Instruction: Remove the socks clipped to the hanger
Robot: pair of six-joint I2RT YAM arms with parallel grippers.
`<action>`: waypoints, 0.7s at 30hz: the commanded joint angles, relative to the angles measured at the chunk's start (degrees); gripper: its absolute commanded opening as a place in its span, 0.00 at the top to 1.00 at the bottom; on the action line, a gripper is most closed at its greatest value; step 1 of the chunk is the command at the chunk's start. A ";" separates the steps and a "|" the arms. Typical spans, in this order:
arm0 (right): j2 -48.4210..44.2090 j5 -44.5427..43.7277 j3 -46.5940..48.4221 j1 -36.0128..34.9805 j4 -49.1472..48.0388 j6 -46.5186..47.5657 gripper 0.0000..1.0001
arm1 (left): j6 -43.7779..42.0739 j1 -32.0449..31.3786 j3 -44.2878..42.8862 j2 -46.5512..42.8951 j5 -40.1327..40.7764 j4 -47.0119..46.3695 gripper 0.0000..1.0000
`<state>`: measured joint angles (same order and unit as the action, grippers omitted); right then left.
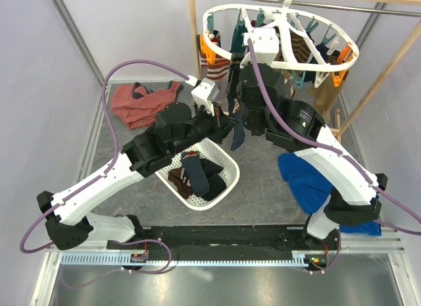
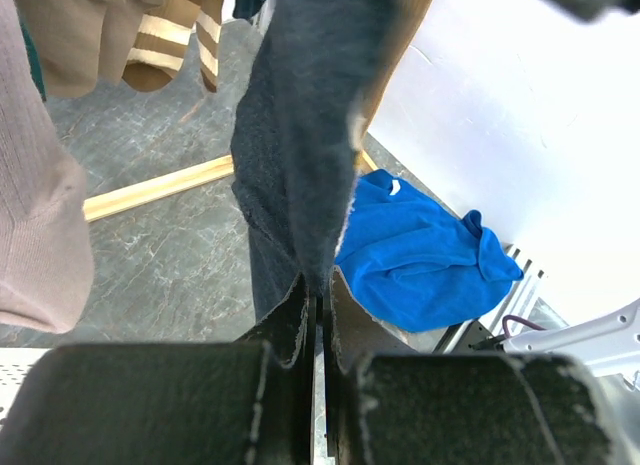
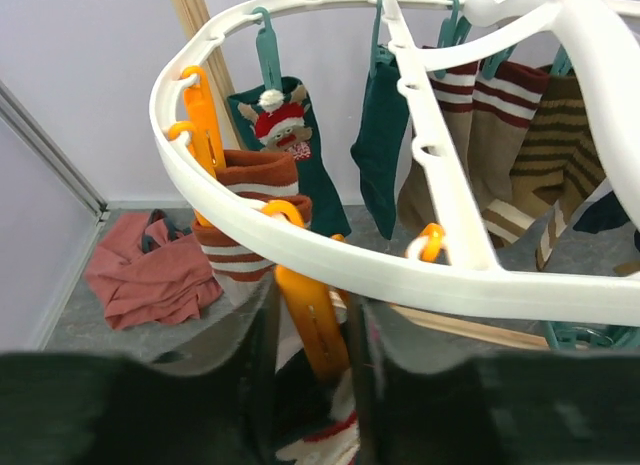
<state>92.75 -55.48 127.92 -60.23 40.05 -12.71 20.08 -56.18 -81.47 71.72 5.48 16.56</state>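
Note:
The white oval hanger point(image 1: 217, 41) hangs at the back with orange and teal clips and several socks. My left gripper point(image 1: 230, 125) is shut on the lower part of a hanging navy sock point(image 1: 237, 140); in the left wrist view the sock point(image 2: 300, 125) runs up from the closed jaws point(image 2: 318, 290). My right gripper point(image 1: 240, 89) is under the near rim point(image 3: 400, 275), its jaws still open and closing around an orange clip point(image 3: 315, 325) that holds a sock with a red-white cuff point(image 3: 325, 450). A teal reindeer sock point(image 3: 290, 155) and brown-cream striped socks point(image 3: 500, 135) hang beyond.
A white perforated basket point(image 1: 231, 162) with several socks in it stands below the left arm. A rust-red garment point(image 1: 141, 103) lies back left, a big blue cloth point(image 1: 306, 178) right. The wooden rail frame point(image 1: 381, 76) stands around the hanger; its foot bar point(image 2: 150, 190) lies on the floor.

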 commanded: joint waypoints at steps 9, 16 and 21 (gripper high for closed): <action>-3.97 2.12 -5.12 -0.07 -3.67 -1.87 0.74 | 2.51 -0.68 0.88 -2.29 1.47 -1.18 0.98; -12.06 8.28 -10.58 -0.07 -2.00 -8.56 0.34 | 3.74 -0.59 0.35 -2.38 0.50 -0.48 0.98; -19.95 13.37 -18.65 -0.15 -2.35 -9.27 0.26 | 4.44 -0.59 -0.61 -1.85 -0.90 0.05 0.98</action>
<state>79.11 -47.16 114.17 -60.25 38.11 -19.88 22.44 -56.49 -80.79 70.83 5.67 17.34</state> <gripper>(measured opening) 0.720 0.034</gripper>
